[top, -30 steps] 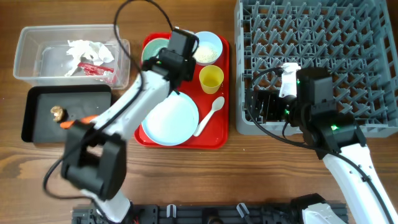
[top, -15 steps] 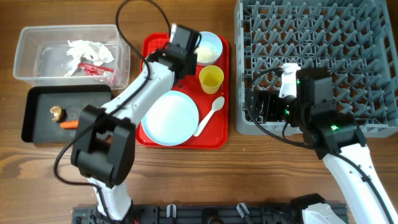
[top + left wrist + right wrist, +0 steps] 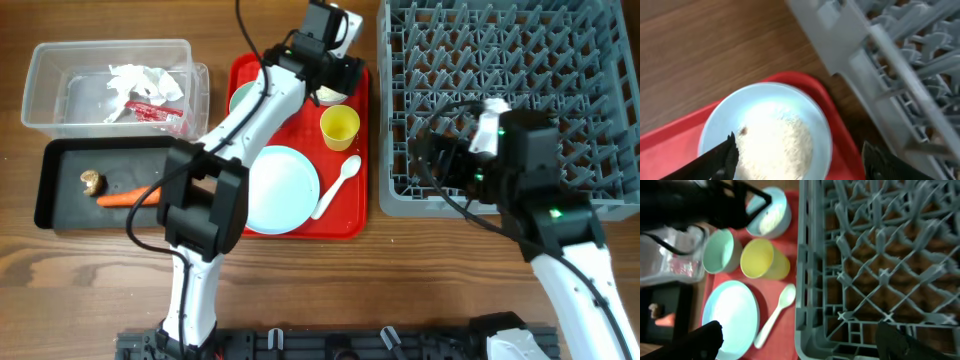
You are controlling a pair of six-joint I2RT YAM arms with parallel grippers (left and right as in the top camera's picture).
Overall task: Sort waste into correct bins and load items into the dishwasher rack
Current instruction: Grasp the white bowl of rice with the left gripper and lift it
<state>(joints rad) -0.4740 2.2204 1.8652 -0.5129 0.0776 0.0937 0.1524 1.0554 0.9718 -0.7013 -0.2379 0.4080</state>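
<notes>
Waste sorting is nearly done and the step in hand looks like the rice: the left gripper [image 3: 805, 157] hangs over the rice bowl [image 3: 765, 130] at the far right corner of the red tray [image 3: 300, 228], and the rice [image 3: 775, 142] is not yet tipped out. Its jaws are spread wide with nothing between them. One finger sits over the bowl's left part and the other is out past its right rim, so the straddle is off-centre. The left arm reaches long, running diagonally over the tray from its near left side to that far corner, wrist aimed down. The next move probably calls for centring on the rim, dropping, pinching the wall and carrying the bowl level to the black tray [image 3: 60, 160] left of the red tray, where the carrot [image 3: 128, 196] lies (a tilt on the way would spill grains). The tub [image 3: 50, 60], just behind the black tray, holds tissue [image 3: 135, 78] and wrapper [image 3: 152, 108]. The cup [image 3: 340, 127], plate [image 3: 283, 188], spoon [image 3: 338, 185] and empty bowl [image 3: 240, 98] wait on the red tray. The right gripper [image 3: 797, 332], also spread and empty, hovers over the rack [image 3: 520, 50] just right of the tray, looking back across it.
</notes>
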